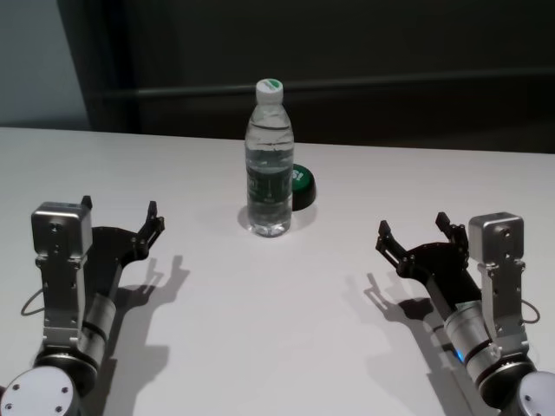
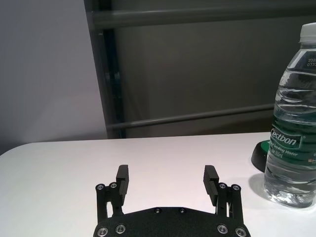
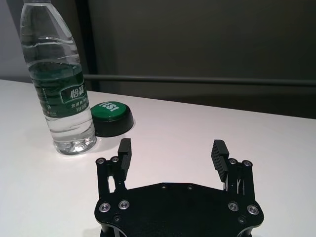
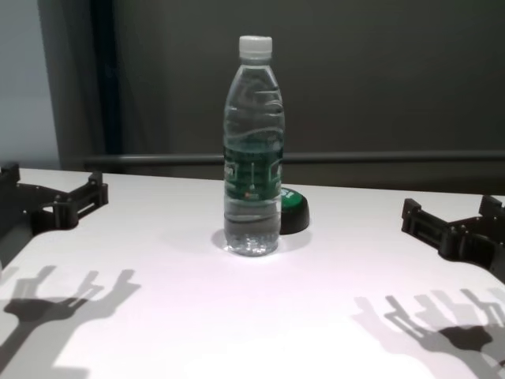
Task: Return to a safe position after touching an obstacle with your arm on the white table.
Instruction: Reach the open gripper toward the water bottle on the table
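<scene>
The obstacle, a clear water bottle (image 1: 269, 165) with a white cap and green label, stands upright at the middle of the white table (image 1: 260, 347). It also shows in the chest view as the bottle (image 4: 252, 150). My left gripper (image 1: 121, 212) hovers low over the table at the near left, open and empty, well apart from the bottle (image 2: 294, 133). On the near right, my right gripper (image 1: 414, 227) mirrors it, open with nothing between its fingers (image 3: 126, 153). Neither arm touches the bottle (image 3: 61, 84).
A green push button on a black base (image 1: 302, 184) sits just behind and to the right of the bottle, close against it. The table's far edge meets a dark wall with a horizontal rail (image 4: 379, 158).
</scene>
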